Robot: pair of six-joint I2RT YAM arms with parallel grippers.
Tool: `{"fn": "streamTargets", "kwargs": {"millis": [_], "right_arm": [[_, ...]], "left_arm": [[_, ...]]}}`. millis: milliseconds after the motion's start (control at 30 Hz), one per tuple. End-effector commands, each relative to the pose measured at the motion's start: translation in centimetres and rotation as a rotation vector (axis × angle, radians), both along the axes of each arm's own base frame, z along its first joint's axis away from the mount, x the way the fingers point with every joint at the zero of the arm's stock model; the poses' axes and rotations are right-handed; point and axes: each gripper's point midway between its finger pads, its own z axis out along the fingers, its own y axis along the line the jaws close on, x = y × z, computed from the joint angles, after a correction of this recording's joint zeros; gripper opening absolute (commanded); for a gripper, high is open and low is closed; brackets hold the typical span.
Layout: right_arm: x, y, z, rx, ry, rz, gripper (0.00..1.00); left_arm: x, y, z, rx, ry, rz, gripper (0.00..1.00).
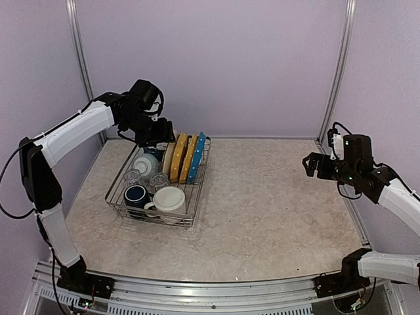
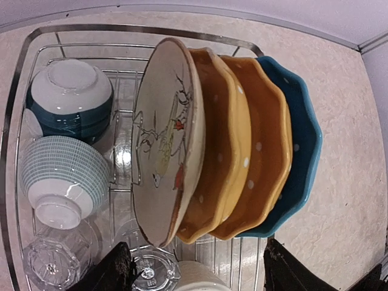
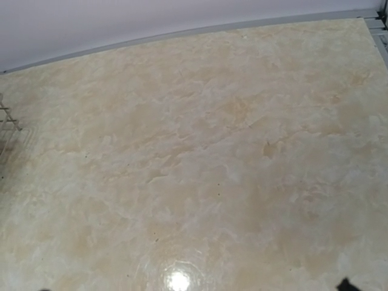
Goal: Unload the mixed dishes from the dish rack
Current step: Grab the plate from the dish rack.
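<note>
The dish rack (image 1: 152,220) stands at the table's left. Upright in its slots are a cream plate with a bird drawing (image 2: 163,145), two yellow-orange dotted plates (image 2: 225,145) and a blue dotted plate (image 2: 304,139). A dark blue bowl (image 2: 70,100) lies upside down at the rack's far left. The navy mug (image 1: 136,193) and cream mug (image 1: 169,199) sit at the rack's near end, with clear glasses (image 1: 158,180) behind them. My left gripper (image 2: 200,276) hangs open above the plates' near edges, touching nothing. My right gripper (image 1: 314,164) is open and empty over the right of the table.
A striped light-blue bowl (image 2: 60,182) lies upside down beside the dark bowl. The rack's wire edge (image 3: 7,115) shows at the left of the right wrist view, the rest being bare marbled tabletop (image 3: 212,157). Metal frame posts (image 1: 335,72) stand at the back corners.
</note>
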Motion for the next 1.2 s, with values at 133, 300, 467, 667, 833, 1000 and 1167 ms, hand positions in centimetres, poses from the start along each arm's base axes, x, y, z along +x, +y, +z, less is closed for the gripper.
{"fn": "streamTargets", "kwargs": {"millis": [133, 300, 467, 667, 833, 1000, 1167], "right_arm": [[-0.1, 0.8, -0.1, 0.012, 0.016, 0.027, 1.0], [-0.2, 0.6, 0.1, 0.007, 0.02, 0.019, 1.0], [-0.2, 0.5, 0.5, 0.005, 0.018, 0.016, 1.0], [0.0, 0.6, 0.7, 0.006, 0.018, 0.014, 1.0], [0.0, 0.7, 0.4, 0.016, 0.024, 0.017, 1.0], [0.0, 0.7, -0.1, 0.017, 0.033, 0.017, 1.0], [-0.2, 0.7, -0.3, 0.017, 0.037, 0.016, 1.0]], "left_arm": [[1.5, 1.4, 0.4, -0.019, 0.003, -0.02, 0.56], [3.0, 1.3, -0.8, -0.013, 0.023, -0.039, 0.48], [4.2, 1.2, -1.8, -0.022, 0.042, -0.065, 0.43], [5.3, 0.4, -2.8, -0.04, 0.055, -0.108, 0.38], [6.0, -0.3, -3.3, -0.053, 0.063, -0.133, 0.31], [6.5, -0.8, -4.1, -0.056, 0.091, -0.141, 0.26], [6.5, -0.9, -5.0, -0.05, 0.118, -0.139, 0.15]]}}
